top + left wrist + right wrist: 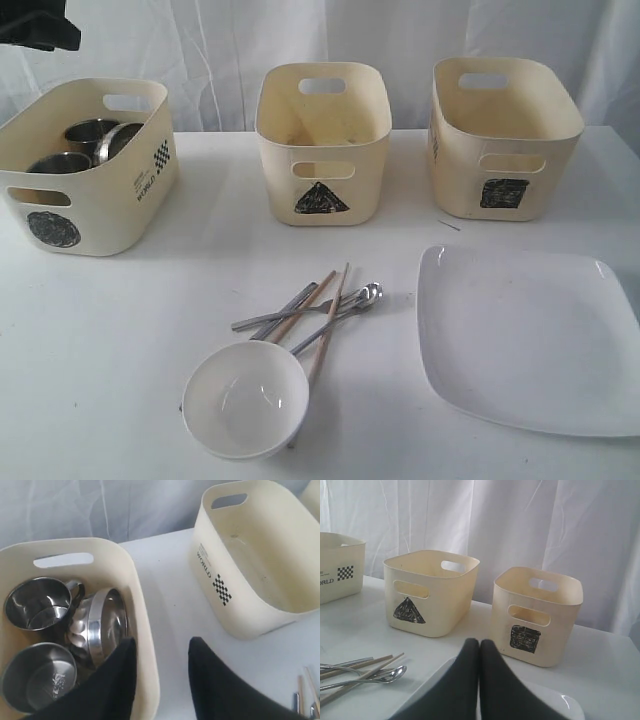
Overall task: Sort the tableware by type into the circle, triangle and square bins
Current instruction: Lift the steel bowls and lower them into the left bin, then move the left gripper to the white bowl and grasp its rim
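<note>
Two steel mugs [37,602] [37,677] and the nested steel bowls [100,625], tipped on edge, lie inside the circle bin [60,205]. My left gripper [162,642] hangs open high above that bin's back-left corner, holding nothing. The white bowl [245,402] sits at the table's front, over the ends of the wooden chopsticks [325,320]. The knife, fork and spoon [335,305] lie crossed with them. The large white square plate [525,340] lies to the right. My right gripper [479,642] is shut and empty above the plate [562,705].
The triangle bin [322,140] stands at the back middle and the square bin [503,135] at the back right; both look empty. A white curtain hangs behind the table. A dark part of an arm [40,28] shows at the top left.
</note>
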`<state>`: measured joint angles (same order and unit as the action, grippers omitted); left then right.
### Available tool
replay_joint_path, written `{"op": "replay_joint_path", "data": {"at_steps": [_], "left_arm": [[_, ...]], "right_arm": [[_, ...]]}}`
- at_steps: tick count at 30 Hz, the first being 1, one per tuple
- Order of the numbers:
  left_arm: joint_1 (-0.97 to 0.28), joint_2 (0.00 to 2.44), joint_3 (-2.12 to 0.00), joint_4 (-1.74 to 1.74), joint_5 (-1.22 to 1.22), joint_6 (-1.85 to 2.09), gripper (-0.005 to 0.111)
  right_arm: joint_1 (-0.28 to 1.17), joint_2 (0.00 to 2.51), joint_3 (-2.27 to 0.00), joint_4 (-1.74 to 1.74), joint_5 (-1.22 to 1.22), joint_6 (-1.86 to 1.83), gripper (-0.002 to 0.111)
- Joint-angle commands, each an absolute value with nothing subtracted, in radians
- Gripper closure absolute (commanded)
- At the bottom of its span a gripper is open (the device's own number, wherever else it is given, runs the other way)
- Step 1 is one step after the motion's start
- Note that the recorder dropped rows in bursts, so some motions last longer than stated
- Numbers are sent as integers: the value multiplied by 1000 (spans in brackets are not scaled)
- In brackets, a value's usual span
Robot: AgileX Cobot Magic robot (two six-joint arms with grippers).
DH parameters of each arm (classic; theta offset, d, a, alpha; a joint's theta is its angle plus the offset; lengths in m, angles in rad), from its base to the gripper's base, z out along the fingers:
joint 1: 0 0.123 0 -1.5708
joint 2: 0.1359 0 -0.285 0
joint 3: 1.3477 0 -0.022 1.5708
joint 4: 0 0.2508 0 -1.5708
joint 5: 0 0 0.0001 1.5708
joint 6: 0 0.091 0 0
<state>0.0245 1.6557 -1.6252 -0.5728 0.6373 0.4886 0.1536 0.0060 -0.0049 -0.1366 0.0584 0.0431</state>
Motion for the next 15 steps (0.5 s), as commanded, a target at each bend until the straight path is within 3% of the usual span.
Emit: {"op": "replay_joint_path", "data": {"at_steps": [1, 15], "left_arm": [[26, 1545, -1514, -582, 659, 494, 67], [-114, 1225, -1100, -595, 673, 468, 67]], "right_arm": [[151, 0, 0, -139, 56, 47, 108], [151, 0, 0, -139, 56, 47, 108]]}}
